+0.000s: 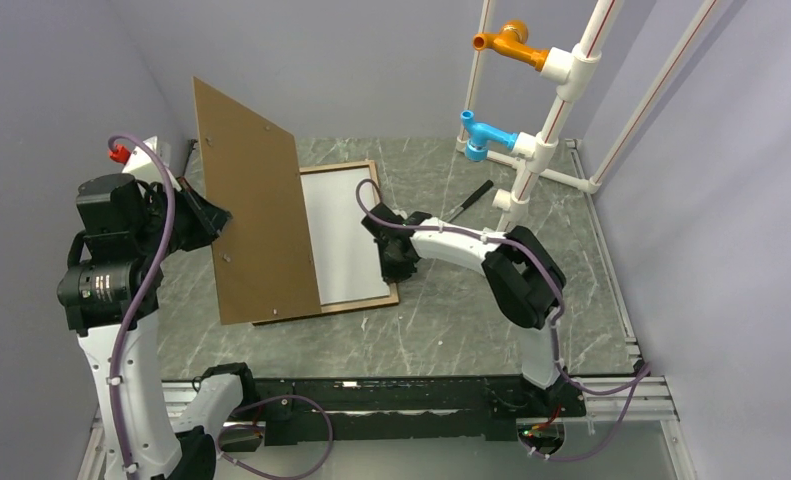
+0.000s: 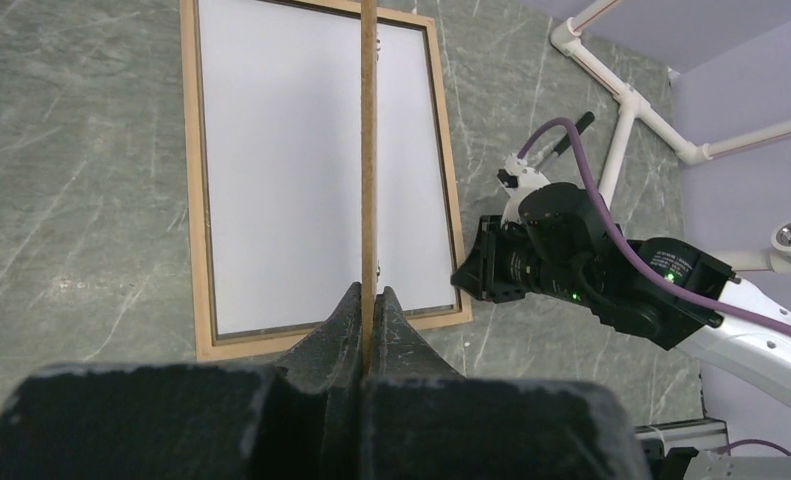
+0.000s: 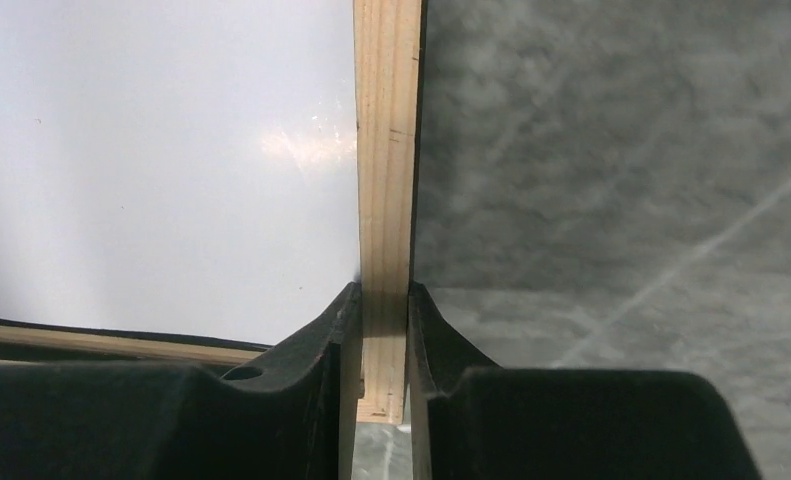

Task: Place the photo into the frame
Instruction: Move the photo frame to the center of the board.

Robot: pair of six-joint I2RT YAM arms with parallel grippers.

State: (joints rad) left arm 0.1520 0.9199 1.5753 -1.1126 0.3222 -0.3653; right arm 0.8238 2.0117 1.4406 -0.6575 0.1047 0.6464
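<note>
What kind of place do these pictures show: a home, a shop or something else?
Probably a robot lab cell: left arm and right arm bolted to a rail, plain pale lavender walls around a marbled table, and a white pipe rack with coloured fittings.

1. Overhead view: bright, even, soft light from above, and shadows on the bench (image 1: 451, 320) are faint.
2. Right wrist view: a glare patch on the photo (image 3: 151, 150) at 11 o'clock. The right tool (image 3: 383, 295) at 6 o'clock is dark and soft.
3. Left wrist view: the brown board (image 2: 368, 150) is crisp, while the left tool (image 2: 368, 295) blurs at 6 o'clock.
</note>
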